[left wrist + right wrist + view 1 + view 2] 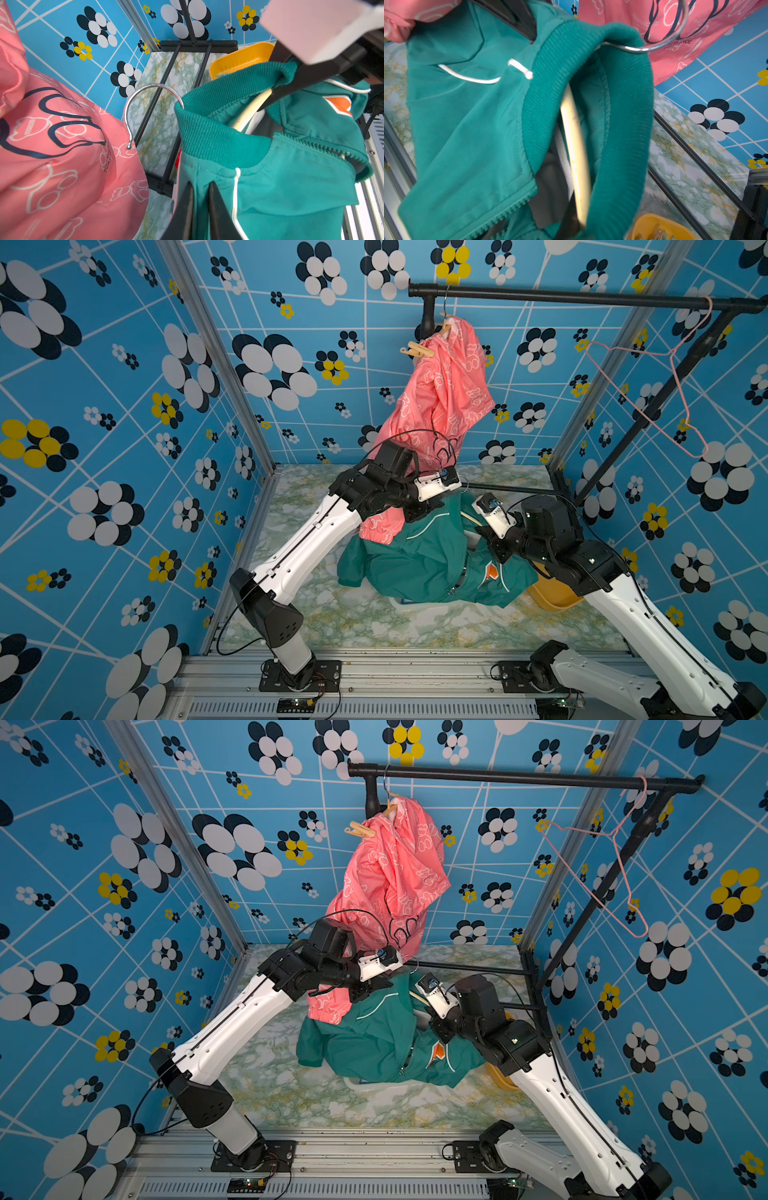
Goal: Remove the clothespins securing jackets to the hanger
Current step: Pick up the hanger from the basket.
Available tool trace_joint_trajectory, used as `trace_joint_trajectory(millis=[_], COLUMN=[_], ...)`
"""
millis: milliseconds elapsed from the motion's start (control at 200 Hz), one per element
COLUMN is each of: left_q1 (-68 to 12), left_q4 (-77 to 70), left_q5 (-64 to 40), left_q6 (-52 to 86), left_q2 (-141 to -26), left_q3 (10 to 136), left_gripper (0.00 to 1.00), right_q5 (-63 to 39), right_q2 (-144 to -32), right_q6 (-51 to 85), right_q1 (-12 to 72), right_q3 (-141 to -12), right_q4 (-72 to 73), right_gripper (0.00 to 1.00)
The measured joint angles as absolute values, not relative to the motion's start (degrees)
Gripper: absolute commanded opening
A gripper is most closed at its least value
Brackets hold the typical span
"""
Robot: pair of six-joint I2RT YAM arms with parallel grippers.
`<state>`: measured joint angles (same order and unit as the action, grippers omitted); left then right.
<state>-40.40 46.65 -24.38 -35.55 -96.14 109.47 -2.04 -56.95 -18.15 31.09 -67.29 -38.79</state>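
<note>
Two jackets in view. Left gripper: fingers nearly together, pinching a shoulder fold of the teal jacket.

Pink jacket hangs at the left end of the black rail. Two tan clothespins are clipped at its top: one clothespin sticks out sideways at the shoulder, second clothespin sits up by the neck. Its cuff lies on the teal jacket.

Teal jacket is mid-tabletop, collar end held up between both grippers, hem slumped on the marbled tabletop. Steel hook pokes out of the ribbed collar. Cream hanger runs inside it.

Right gripper: closed, clamped on that cream hanger at the collar opening. Can't tell whether collar rib is caught too.

Yellow bin is at the tabletop's right edge, half hidden behind the right arm. Right wrist view shows loose clothespins lying in it, blurred. Bare pink wire hanger hangs off the rail's right end.
</note>
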Motion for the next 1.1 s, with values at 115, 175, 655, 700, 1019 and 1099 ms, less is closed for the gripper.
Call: trace_joint_trajectory(millis=[115,175,655,700,1019,1099], left_q1=[-41.30,-41.65,-44.10,-44.27,-45.78,-47.48], left_q4=[47.09,47.55,49.43,49.36,48.10,42.76], left_q5=[-24.18,-23.92,-19.49,-19.14,-15.70,-8.45], left_q6=[-36.29,-36.47,-39.44,-40.01,-43.07,-42.39], left_q2=[-96.36,-96.68,-100.36,-100.51,-98.52,-96.99], left_q3=[109.97,110.52,111.94,111.94,107.63,102.80], left_gripper=[0.36,0.33,0.28,0.21,0.00,0.00], right_q5=[-2.07,-2.07,-1.80,-1.78,0.25,1.10], right_q2=[-55.31,-54.70,-53.10,-52.77,-52.12,-51.55], right_q6=[-18.90,-19.20,-19.94,-20.01,-20.32,-18.94], right_q1=[31.11,31.11,31.09,31.09,30.98,31.27], right_q3=[-67.02,-67.00,-65.28,-65.06,-64.34,-64.47], right_q4=[-38.57,-38.63,-38.83,-38.94,-36.10,-31.62], right_gripper=[0.07,0.07,0.05,0.05,0.50,0.60])
